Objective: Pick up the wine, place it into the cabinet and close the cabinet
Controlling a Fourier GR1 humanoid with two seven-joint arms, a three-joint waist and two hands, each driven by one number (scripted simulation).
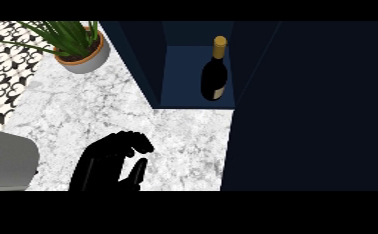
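A dark wine bottle (214, 75) with a gold cap and a pale label stands upright inside the open navy cabinet (177, 85), on its shelf toward the right side. My left hand (111, 165) rests low at the view's lower left over the marble counter, well short of the cabinet, its fingers relaxed and holding nothing. A broad dark cabinet door panel (303, 108) fills the right side of the view. My right hand does not show anywhere.
A potted green plant (80, 48) in a grey and terracotta pot stands at the back left. The white marble counter (96, 108) lies between it and my hand. A grey rounded shape (15, 160) sits at the left edge.
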